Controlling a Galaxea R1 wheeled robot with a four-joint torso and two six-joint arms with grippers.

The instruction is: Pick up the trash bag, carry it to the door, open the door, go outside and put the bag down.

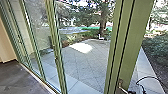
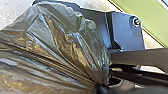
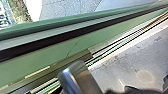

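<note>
The left gripper pinches the bag, likely freeing the right gripper, grip unclear to me, for the handle.

Door frame coloured green, striped with black seams. Paving toned grey, gridded with darker lines. Trash bag tinted dark brown, streaked with pale glints.

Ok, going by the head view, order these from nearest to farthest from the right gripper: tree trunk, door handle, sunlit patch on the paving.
1. Door handle: low on the door's green frame, on the robot's right.
2. Sunlit patch: outside on the paving, near the middle.
3. Tree trunk: beyond the paving, a little right of middle.
</note>
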